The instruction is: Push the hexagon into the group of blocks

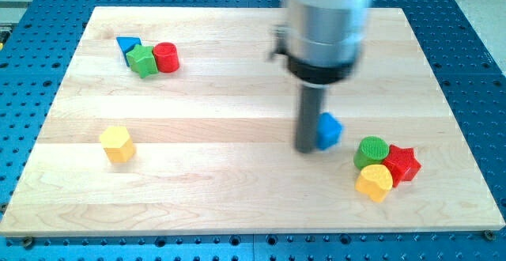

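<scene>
Resting on the wooden board (pixel 237 190) right of centre, my tip (pixel 307 149) stands at the lower end of a straight dark rod (pixel 308 119) hanging from a grey cylindrical mount (pixel 326 24). No jaws or fingers are fitted, so the rod holds nothing; it only touches. Immediately to the view's right of my tip sits a blue block (pixel 330 130), touching or all but touching the rod; its exact shape cannot be made out, as the rod hides part of it.

Further toward the view's lower right lies a cluster of 3 blocks packed together: a green cylinder (pixel 371 151), a red star (pixel 402 163) on its right, and a yellow block (pixel 374 182) of rounded form beneath them. This cluster is near the blue block but apart from it.

The yellow hexagon (pixel 117 143) stands alone at the view's left, well apart from my tip and from every other block.

At the view's upper left is a second cluster of 3 blocks, touching one another: a blue triangle (pixel 127 47), a green block (pixel 143 60) of irregular outline, and a red cylinder (pixel 166 57).

The board rests on a blue perforated table (pixel 474 71).
</scene>
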Robot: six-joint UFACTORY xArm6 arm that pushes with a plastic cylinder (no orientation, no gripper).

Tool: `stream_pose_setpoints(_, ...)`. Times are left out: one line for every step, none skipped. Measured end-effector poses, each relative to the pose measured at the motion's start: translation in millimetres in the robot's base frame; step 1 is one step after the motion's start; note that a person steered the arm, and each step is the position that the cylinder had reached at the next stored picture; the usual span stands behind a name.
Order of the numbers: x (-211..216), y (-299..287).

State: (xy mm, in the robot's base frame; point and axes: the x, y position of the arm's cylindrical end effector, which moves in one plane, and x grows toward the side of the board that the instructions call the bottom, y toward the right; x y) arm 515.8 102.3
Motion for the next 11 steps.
stream_pose_setpoints(-37,-13)
stream_pose_setpoints(-48,-15)
stream_pose_setpoints(-34,34)
stream_pose_setpoints(-26,53)
stream_pose_setpoints(-16,-64)
stream_pose_setpoints(67,-168)
stream_pose_setpoints(37,-321)
stream_pose_setpoints(-17,-390)
stream_pose_setpoints(-5,-306)
stream_pose_setpoints(30,-167)
stream_pose_setpoints(69,-26)
